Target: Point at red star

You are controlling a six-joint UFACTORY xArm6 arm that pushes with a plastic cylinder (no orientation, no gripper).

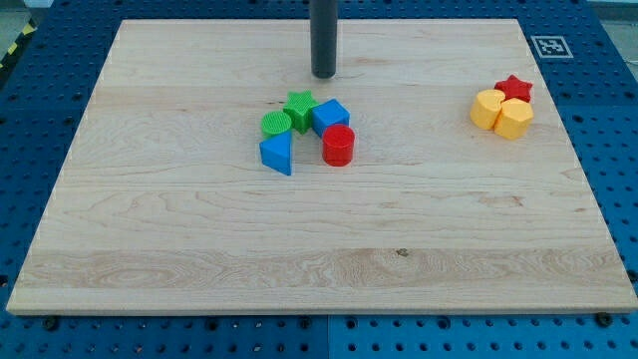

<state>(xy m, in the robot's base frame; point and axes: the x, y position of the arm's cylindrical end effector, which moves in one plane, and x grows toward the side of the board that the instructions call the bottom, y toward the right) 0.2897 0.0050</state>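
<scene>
The red star (514,88) lies near the view's right edge of the wooden board (179,229), touching two yellow blocks (487,108) (514,120) just below it. My tip (323,75) stands near the view's top centre, far to the left of the red star. It is just above a cluster of blocks and touches none of them.
The cluster below my tip holds a green star (299,106), a green cylinder (276,124), a blue cube (330,116), a red cylinder (338,146) and a blue triangular block (278,153). A marker tag (550,46) sits past the board's top right corner.
</scene>
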